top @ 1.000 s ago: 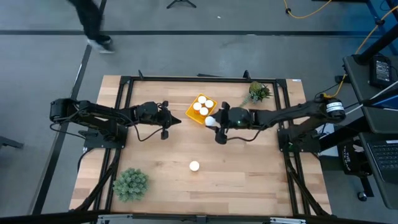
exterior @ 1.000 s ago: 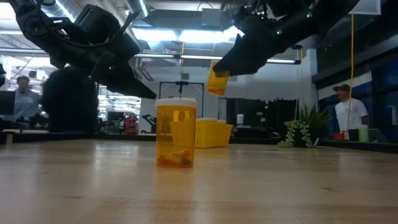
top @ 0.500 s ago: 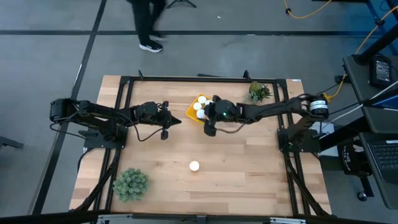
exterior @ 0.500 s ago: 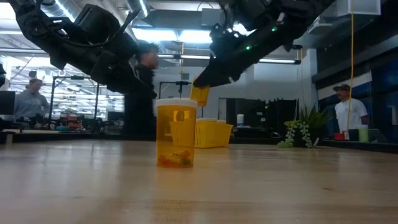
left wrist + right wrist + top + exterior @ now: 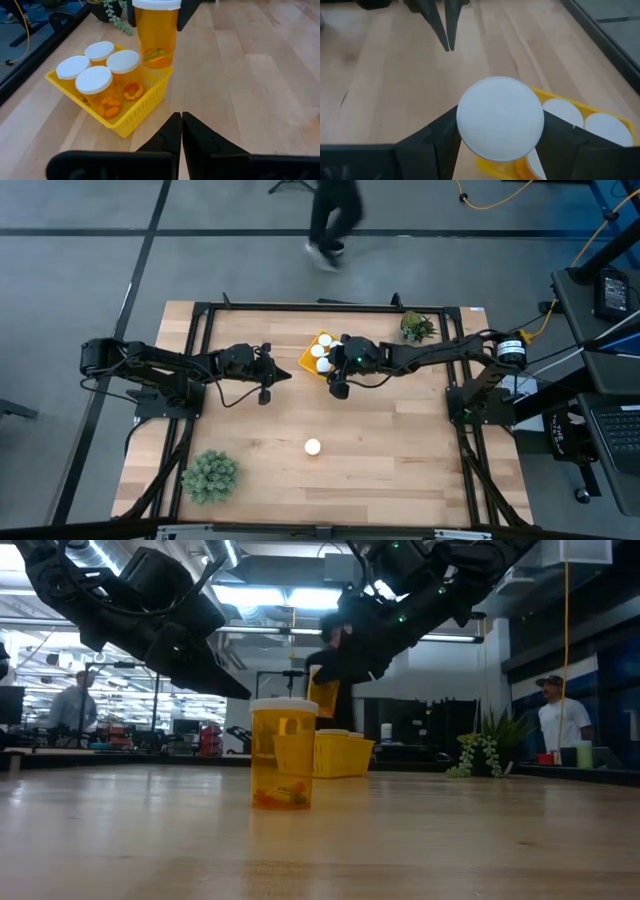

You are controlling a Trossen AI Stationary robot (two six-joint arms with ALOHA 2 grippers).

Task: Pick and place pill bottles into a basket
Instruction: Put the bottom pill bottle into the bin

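The yellow basket (image 5: 318, 346) stands at the table's far middle and holds several white-capped orange pill bottles (image 5: 95, 80). My right gripper (image 5: 324, 366) is shut on another pill bottle (image 5: 155, 37), held just above the basket's near corner. One more bottle (image 5: 313, 447) stands upright on its base on the table nearer the front; it also shows in the low view (image 5: 283, 755). My left gripper (image 5: 287, 373) is shut and empty, hovering just left of the basket. My right gripper pinches the bottle between its two fingers (image 5: 437, 137) at the white cap's rim (image 5: 462, 118), one finger on each side. The fingers come from the right at a slant, pointing left and partly down. The bottle hangs upright below them (image 5: 323, 697), lifted clear over the basket's near corner.
A small green plant (image 5: 415, 328) stands right of the basket at the far edge, and a bushier one (image 5: 210, 475) stands at the near left. Bare wood lies between the basket and the lone bottle. People move in the room beyond the table.
My right gripper has carried the bottle toward the table's left and down, from beside the basket to just over its near corner; the bottle stays upright. A person has walked past beyond the far edge.
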